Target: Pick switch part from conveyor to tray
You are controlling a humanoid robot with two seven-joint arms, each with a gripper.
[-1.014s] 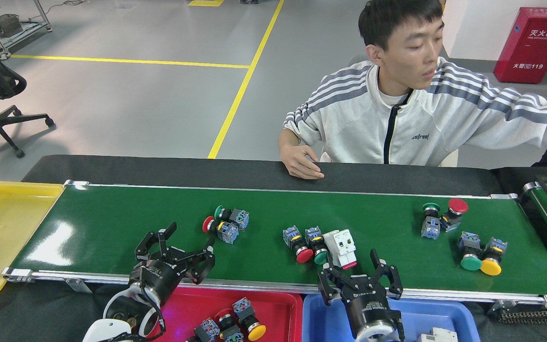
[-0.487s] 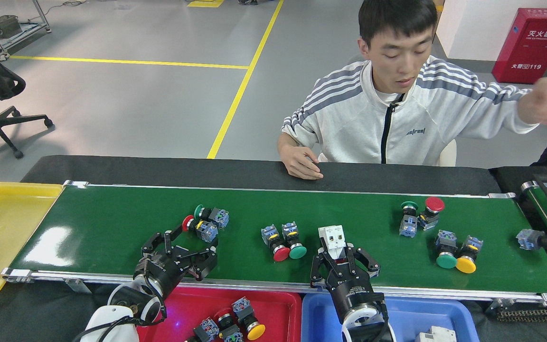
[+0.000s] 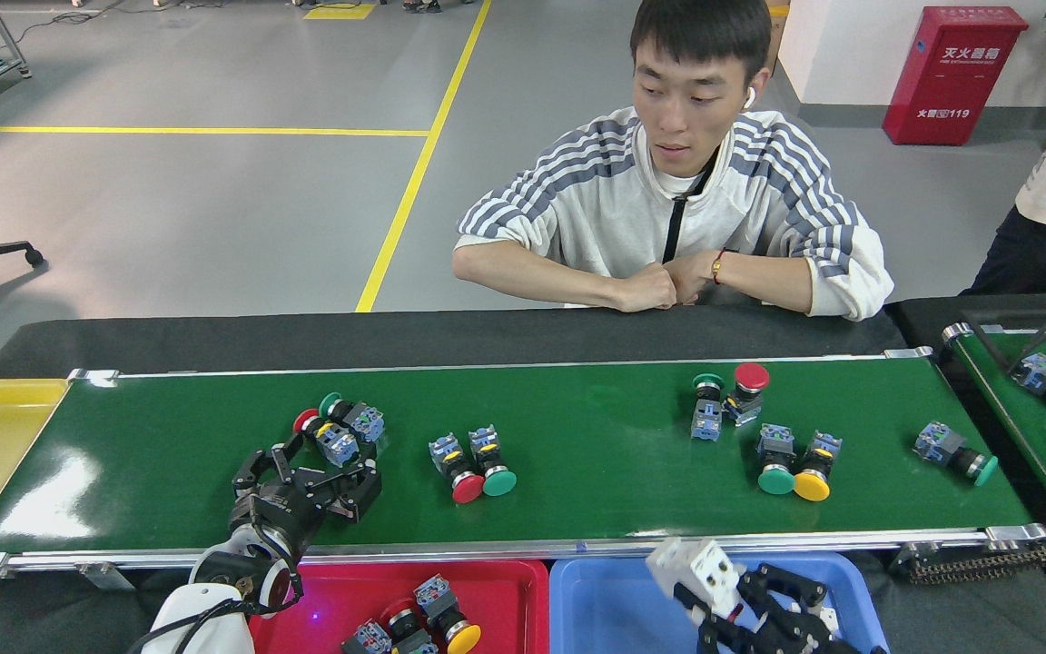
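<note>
- Grey floor with yellow lines lies behind your conveyor (image 3: 577, 509); a person in a striped jacket (image 3: 668, 218) sits at its far side, forearms on the black table edge
- Your right gripper (image 3: 741, 599) is open, letting go of a white switch part (image 3: 695, 570) over the blue tray (image 3: 605, 604), off the belt
- Your left gripper (image 3: 310, 477) hangs over the belt's near edge, fingers spread apart, just beside a red-and-green push-button pair (image 3: 337, 427)
- More push-button pairs (image 3: 473, 461) lie along the belt; the red tray (image 3: 496, 590) holds several
</note>
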